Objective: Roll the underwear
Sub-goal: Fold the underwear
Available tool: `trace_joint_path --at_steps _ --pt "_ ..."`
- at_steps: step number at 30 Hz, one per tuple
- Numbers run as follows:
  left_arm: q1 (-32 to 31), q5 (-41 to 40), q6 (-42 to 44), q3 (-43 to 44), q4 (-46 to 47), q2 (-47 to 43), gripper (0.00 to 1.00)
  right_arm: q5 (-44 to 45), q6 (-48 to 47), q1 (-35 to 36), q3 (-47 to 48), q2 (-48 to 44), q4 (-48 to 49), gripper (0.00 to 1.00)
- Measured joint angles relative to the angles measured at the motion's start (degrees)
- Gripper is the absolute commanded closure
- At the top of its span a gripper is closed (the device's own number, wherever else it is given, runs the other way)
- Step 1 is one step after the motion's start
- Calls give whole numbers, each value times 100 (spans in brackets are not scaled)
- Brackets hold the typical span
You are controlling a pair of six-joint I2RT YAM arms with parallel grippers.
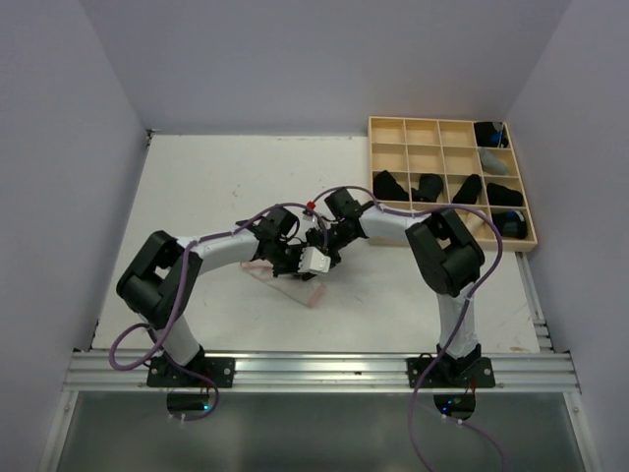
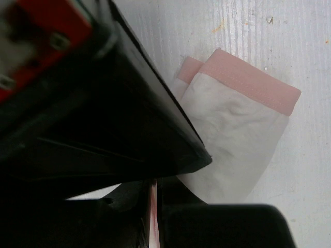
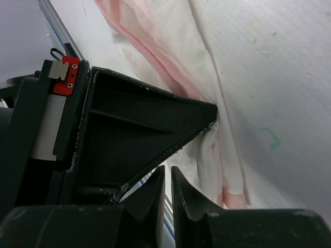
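Observation:
Whitish underwear (image 1: 280,276) with pink edging lies flat mid-table, beneath both grippers. The left wrist view shows a folded part of this underwear (image 2: 235,139), a pink band along its far edge. My left gripper (image 2: 153,187) (image 1: 295,258) is shut, with a thin pinkish strip of that cloth in the slit between its fingers. My right gripper (image 3: 168,171) (image 1: 330,242) meets it from the right. Its jaws are almost together with only background in the gap. Bunched underwear (image 3: 214,150) lies against its right finger, and the left gripper's black body hides the cloth past the tips.
A pale wooden grid tray (image 1: 451,123) stands at the back right, holding several black rolls (image 1: 429,186). An aluminium rail (image 1: 324,370) runs along the near edge, with both arm bases on it. Walls close in the left, back and right sides.

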Motion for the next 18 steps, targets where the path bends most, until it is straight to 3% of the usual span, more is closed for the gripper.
trace_joint_path --at_steps 8,13,18 --pt "0 0 -15 -2 4 -2 93 542 -105 90 4 195 -20 88" --pt "85 59 -168 24 26 -4 71 573 -160 63 96 424 -116 91" --pt "568 184 -455 136 -254 -85 67 603 -205 81 201 481 -131 91"
